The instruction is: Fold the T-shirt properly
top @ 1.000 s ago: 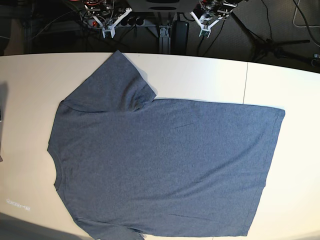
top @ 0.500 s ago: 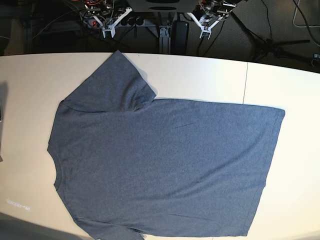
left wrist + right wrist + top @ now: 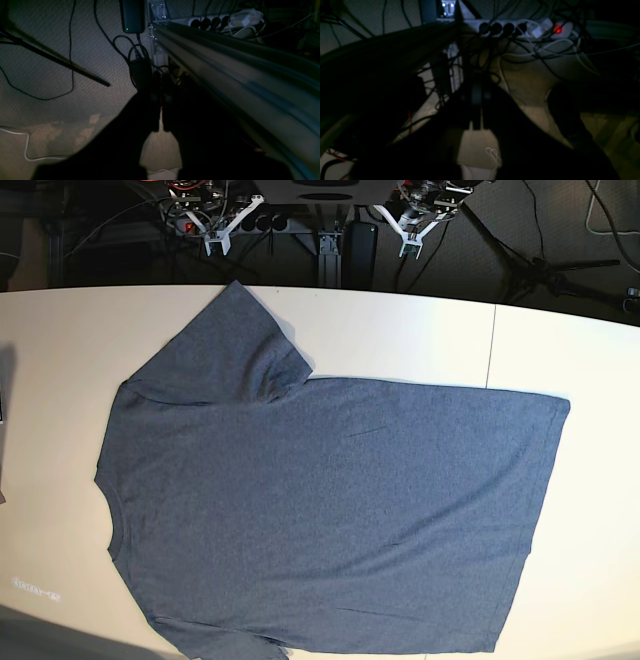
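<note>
The T-shirt [image 3: 330, 510] lies spread flat on the white table [image 3: 60, 360], plain blue-grey side up. Its collar faces left and its hem right. One sleeve [image 3: 225, 345] points toward the far edge; the near sleeve runs off the bottom of the base view. Both grippers hang behind the table's far edge, away from the cloth. My left gripper [image 3: 407, 244] is on the right of the base view and my right gripper [image 3: 216, 246] on its left. In the wrist views, the left gripper [image 3: 160, 117] and right gripper [image 3: 477, 122] are dark silhouettes, fingers together, holding nothing.
A seam [image 3: 492, 345] crosses the table right of centre. Behind the table are a metal rail [image 3: 225, 65], a power strip [image 3: 510, 27], tangled cables and a tripod leg [image 3: 560, 265] on carpet. A dark object [image 3: 2, 395] sits at the table's left edge.
</note>
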You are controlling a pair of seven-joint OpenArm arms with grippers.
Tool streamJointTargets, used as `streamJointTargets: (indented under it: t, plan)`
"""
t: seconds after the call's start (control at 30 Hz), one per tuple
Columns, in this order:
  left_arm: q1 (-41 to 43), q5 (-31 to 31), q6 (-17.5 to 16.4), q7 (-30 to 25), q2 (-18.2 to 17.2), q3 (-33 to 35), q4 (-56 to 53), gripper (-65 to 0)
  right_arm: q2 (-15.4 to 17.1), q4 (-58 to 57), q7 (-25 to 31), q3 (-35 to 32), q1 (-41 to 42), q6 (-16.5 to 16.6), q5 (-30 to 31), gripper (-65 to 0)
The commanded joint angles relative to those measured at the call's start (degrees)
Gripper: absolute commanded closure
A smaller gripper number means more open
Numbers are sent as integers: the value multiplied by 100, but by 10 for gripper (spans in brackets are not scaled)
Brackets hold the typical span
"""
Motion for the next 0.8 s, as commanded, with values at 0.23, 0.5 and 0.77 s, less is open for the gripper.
streamJointTargets:
  t: [0.23,0.5,0.77]
  plan:
    - [439,15,-358,-238,-232,-11,192,-9,210,706,66,-422,-719,420,9,0]
    - [1182,-175,-2079,-402,-1008,-11,1338,-9,748,2448,63,-1617,-1998,417,306,0]
    - [2317,-221,-2347,-402,-1875,-33,3401,-9,1587,4347,61,-1902,-3121,417,306,0]
